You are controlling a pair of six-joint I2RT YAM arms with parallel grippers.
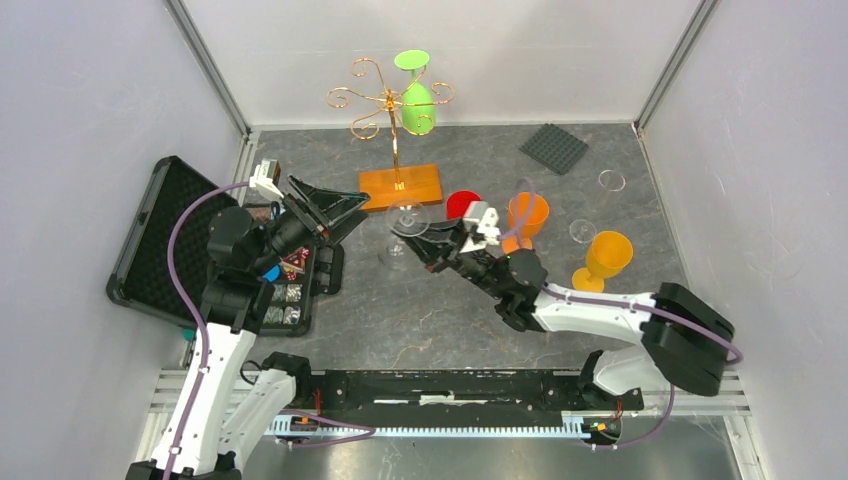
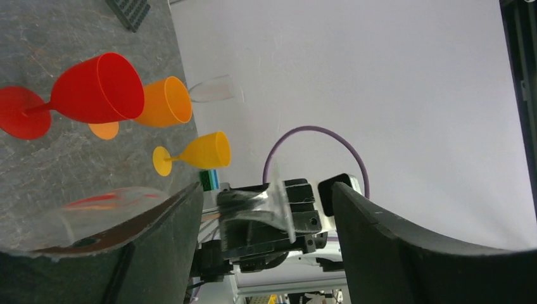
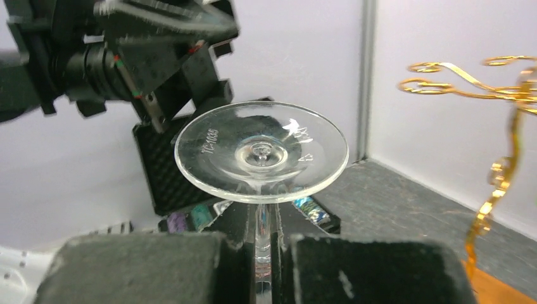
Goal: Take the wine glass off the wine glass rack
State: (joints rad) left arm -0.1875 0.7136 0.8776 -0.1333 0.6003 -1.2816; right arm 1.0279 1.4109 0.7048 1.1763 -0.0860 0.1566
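My right gripper (image 1: 428, 240) pinches the stem of the clear glass (image 1: 405, 222), now off the rack (image 1: 393, 110) and just in front of its base, while my left gripper (image 1: 352, 212) stands spread beside it.

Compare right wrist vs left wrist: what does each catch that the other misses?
Right wrist only: gold scrolled wire rack, black foam-lined case. Left wrist only: red plastic goblet, orange plastic goblet, yellow plastic goblet. Both: clear wine glass in the right claw, though only the right wrist shows the grip on its stem clearly.
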